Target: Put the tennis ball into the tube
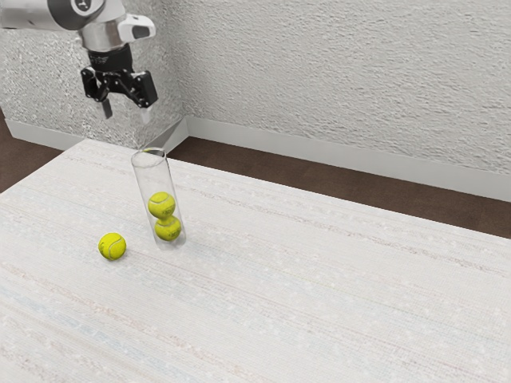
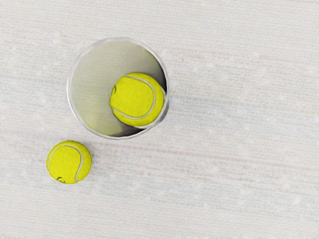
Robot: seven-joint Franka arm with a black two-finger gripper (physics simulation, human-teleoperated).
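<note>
**A ball (image 1: 112,246) awaiting its grasp**

In the exterior view, the gripper (image 1: 126,112) is being held empty, fingers spread, well above the ball and the tube (image 1: 149,174). Straight centring over the ball is probably being called for, the tube being given room.

In the wrist view, beside the tube, the yellow ball is being crossed by a pale seam.

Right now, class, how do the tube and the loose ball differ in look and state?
The tube is clear, the loose ball yellow-green. The tube stands tall, holding two other balls; the loose ball is low and round. Both rest on the table.
</note>
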